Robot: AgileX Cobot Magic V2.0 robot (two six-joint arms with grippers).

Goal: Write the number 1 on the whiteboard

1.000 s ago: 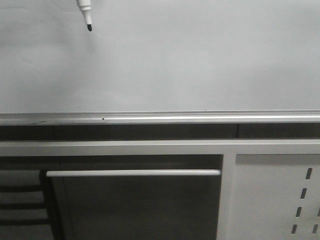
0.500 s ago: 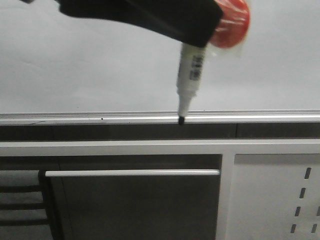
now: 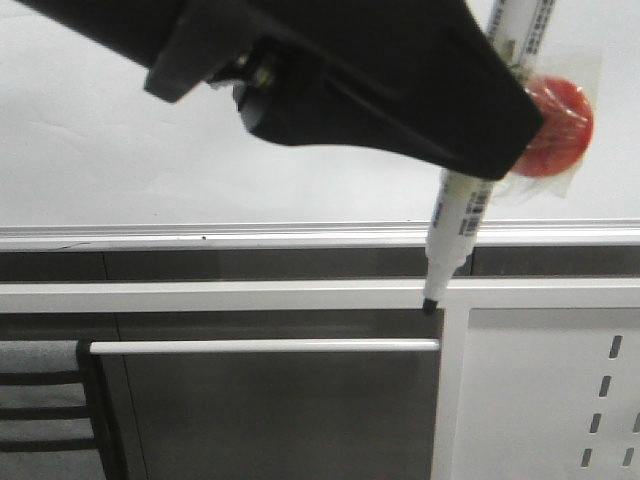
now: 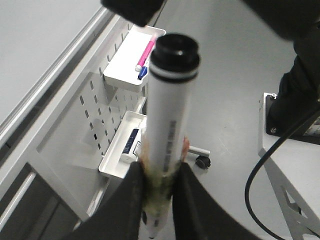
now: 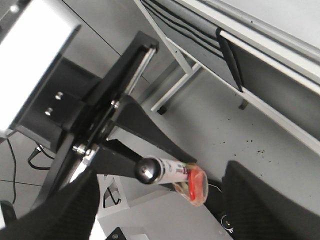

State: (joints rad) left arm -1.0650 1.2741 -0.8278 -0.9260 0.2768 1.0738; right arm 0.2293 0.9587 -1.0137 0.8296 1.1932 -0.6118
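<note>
The whiteboard (image 3: 100,150) fills the top of the front view, its silver rail (image 3: 200,238) along the lower edge. No number 1 shows on the part of the board I can see. My left gripper (image 3: 495,140) is shut on a white black-tipped marker (image 3: 455,225) with a red disc (image 3: 555,125) taped to it. The marker tip (image 3: 429,306) hangs below the rail, off the board. In the left wrist view the gripper (image 4: 160,195) clamps the marker (image 4: 170,125). My right gripper (image 5: 160,210) is open and empty, and looks at the marker (image 5: 167,171).
A grey perforated panel (image 3: 550,400) stands below the board at the right. A long handle bar (image 3: 260,346) crosses a dark panel. White trays (image 4: 131,55) with pens hang on the perforated panel. A black cable (image 4: 260,170) runs by the base.
My left gripper with the marker has swung down and to the right. The tip went from the board's upper left, past the rail, to below it.
</note>
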